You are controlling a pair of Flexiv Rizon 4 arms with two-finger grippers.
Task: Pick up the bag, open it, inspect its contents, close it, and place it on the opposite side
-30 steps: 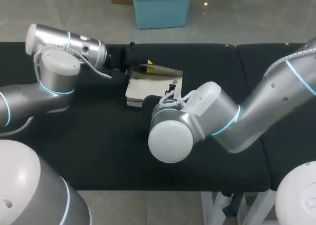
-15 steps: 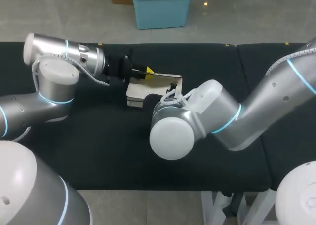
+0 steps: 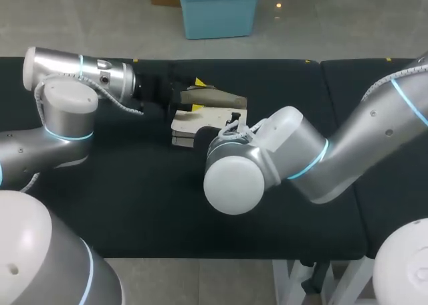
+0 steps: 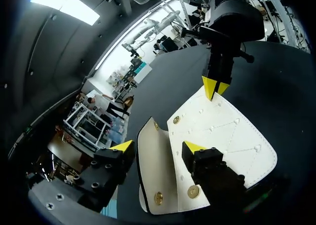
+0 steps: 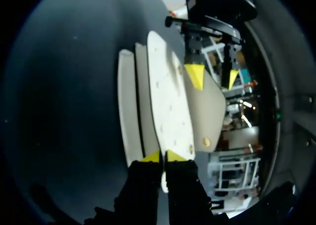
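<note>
Right wrist view: bag (image 5: 168,101) pinned by its edge, flap (image 5: 207,116) lifted

The right tool (image 5: 163,158) has its tips pressed together on the near edge of the bag, probably anchoring it on the desk (image 5: 64,111). Beyond, the left tool (image 5: 213,78) stands with its tips apart around the raised flap, seemingly propping it open. Whether a finger touches the flap is unclear, and the bag's inside is hidden.

The bag's (image 4: 227,136) raised flap (image 4: 153,175) is standing between the left gripper's (image 4: 158,147) spread fingers, filling that gap. Ahead, the right gripper (image 4: 215,87) is pinching the far edge and blocking that side, while bare table (image 3: 134,198) is lying open around.
</note>
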